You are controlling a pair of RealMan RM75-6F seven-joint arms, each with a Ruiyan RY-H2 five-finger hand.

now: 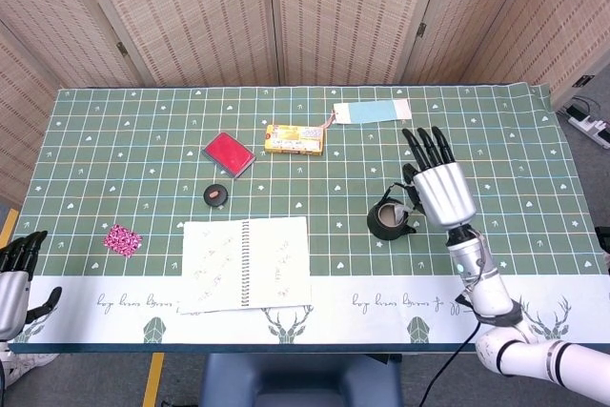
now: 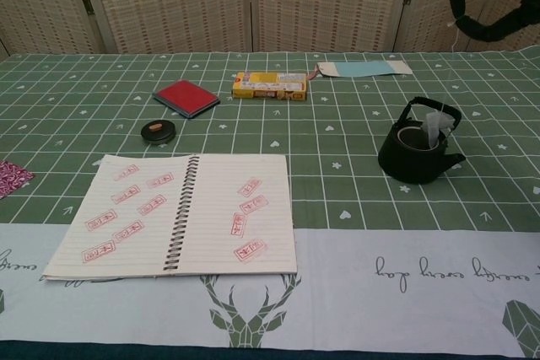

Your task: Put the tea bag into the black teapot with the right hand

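Observation:
The black teapot [image 2: 419,152] stands open on the green cloth at the right, handle upright. A pale tea bag [image 2: 435,122] hangs at its mouth, just under the handle, on a thin string running up to my right hand [image 2: 457,2] at the top right edge. In the head view my right hand [image 1: 439,186] hovers just right of and above the teapot [image 1: 388,220], fingers pointing away and pinching the string; the bag itself is visible there. My left hand [image 1: 16,279] hangs off the table's near left corner, holding nothing.
An open notebook [image 1: 246,262] with red stamps lies at the front centre. A red pad [image 1: 228,152], yellow box [image 1: 294,138], light blue tag [image 1: 372,111], small black disc [image 1: 216,194] and pink patch [image 1: 122,238] lie further left and back.

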